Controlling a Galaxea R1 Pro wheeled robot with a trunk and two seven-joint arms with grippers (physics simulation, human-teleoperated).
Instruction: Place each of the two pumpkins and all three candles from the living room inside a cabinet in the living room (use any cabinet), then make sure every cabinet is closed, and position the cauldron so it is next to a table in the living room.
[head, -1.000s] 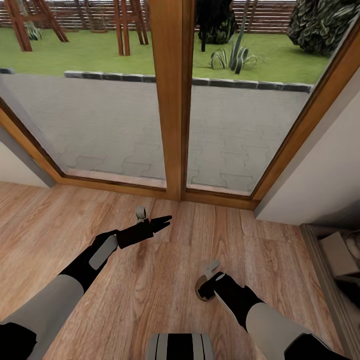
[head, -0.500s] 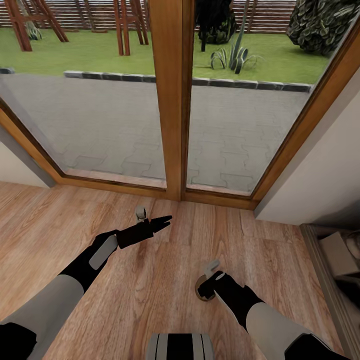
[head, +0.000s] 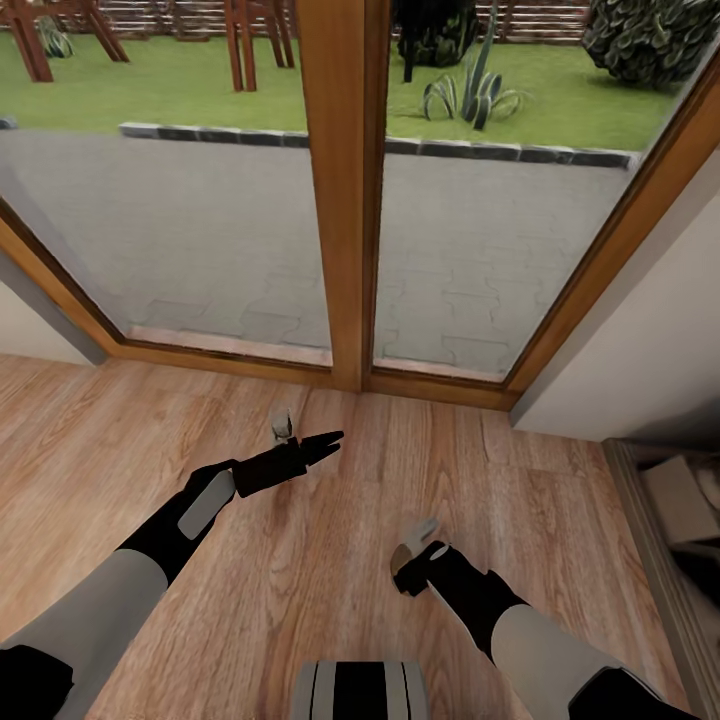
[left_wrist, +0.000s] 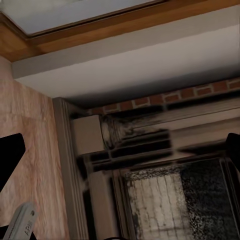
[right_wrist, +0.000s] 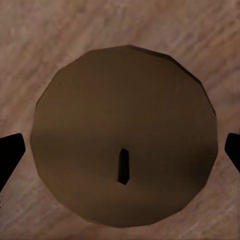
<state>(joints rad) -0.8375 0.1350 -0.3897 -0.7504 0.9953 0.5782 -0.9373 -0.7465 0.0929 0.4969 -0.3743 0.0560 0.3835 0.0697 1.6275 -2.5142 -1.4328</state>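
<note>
Risk: candle (right_wrist: 125, 100) nudged or toppled on the wood floor (head: 300, 560) if the right gripper (head: 413, 548), lower centre of the head view, closes off-centre; jaws apart now, straddling without touching. Left gripper (head: 322, 440) spread too, holding nothing. Against 0.5 s earlier: whole view shifted slightly, a camera move; arms framed alike.

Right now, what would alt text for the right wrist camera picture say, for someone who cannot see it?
A candle seen from straight above: a round, dull tan top with a small dark wick near its centre, standing on the wooden floor. Two dark fingertips of the right gripper flank it at the picture's edges.
</note>
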